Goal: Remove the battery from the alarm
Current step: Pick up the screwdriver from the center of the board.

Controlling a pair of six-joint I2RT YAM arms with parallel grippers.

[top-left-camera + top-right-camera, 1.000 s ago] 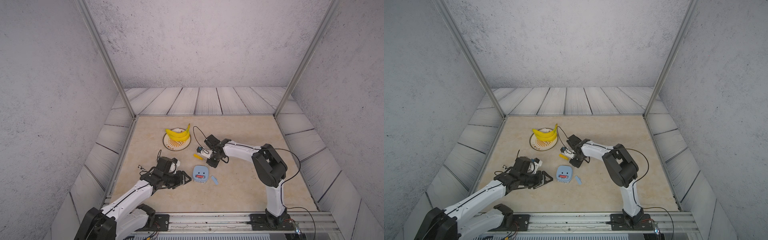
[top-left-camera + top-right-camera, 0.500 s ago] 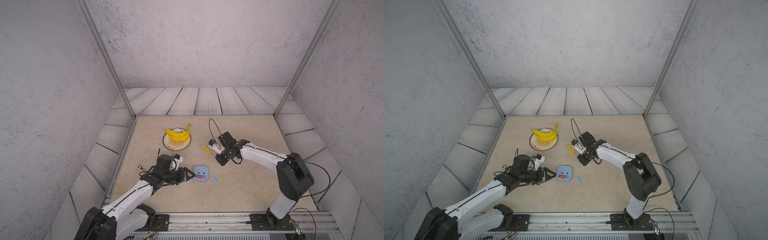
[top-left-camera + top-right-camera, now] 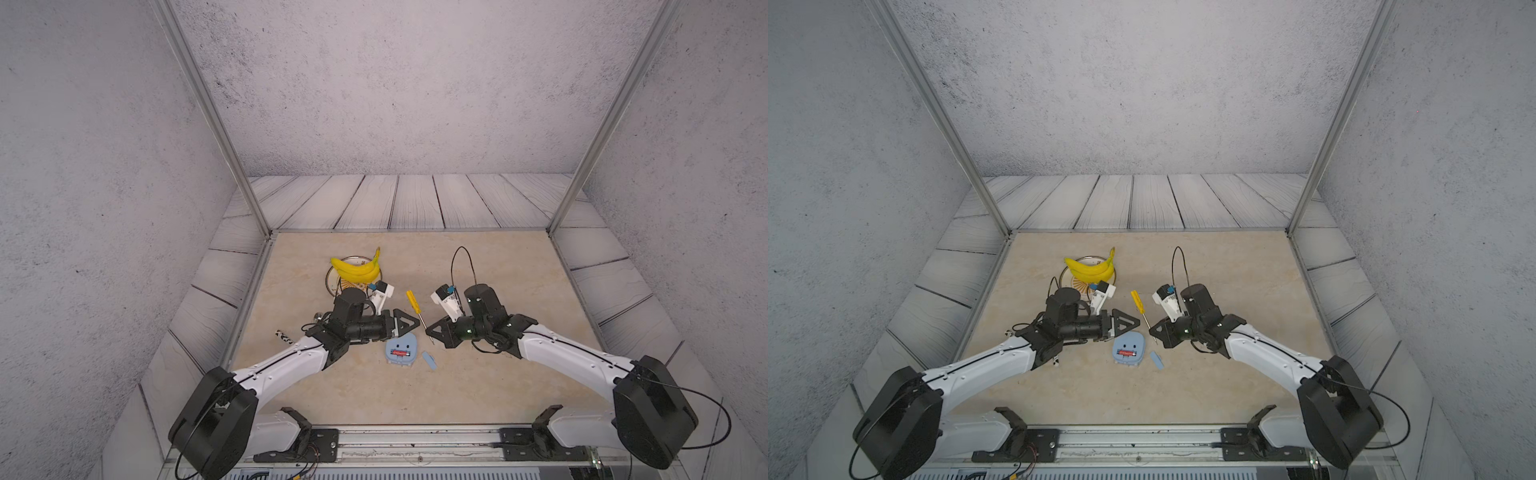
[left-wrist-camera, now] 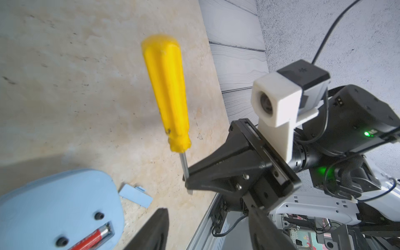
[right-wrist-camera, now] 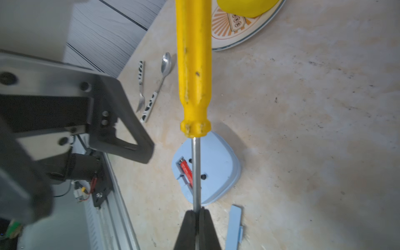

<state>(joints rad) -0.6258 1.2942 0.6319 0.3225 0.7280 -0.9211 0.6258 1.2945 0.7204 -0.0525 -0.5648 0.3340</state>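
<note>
1. Right wrist view: the battery (image 5: 186, 171), red, lies in the open slot in the back of the alarm (image 5: 218, 164), which rests face down just ahead of the right gripper (image 5: 197, 213); the detached cover (image 5: 234, 227) lies beside those fingertips
2. Handling, as judged: the battery is light, rigid, smooth and round, so likely to slip or roll; it sits recessed, so prising up one end looks easier than pinching its sides. The alarm is light and may slide unless braced
3. Right gripper: fingers pressed together on the bare metal shaft of the screwdriver (image 5: 193, 65), whose yellow handle points away from it
4. Left gripper (image 3: 409, 326): fingers spread, holding nothing; the alarm lies well below its fingertips, and they do not touch it
</note>
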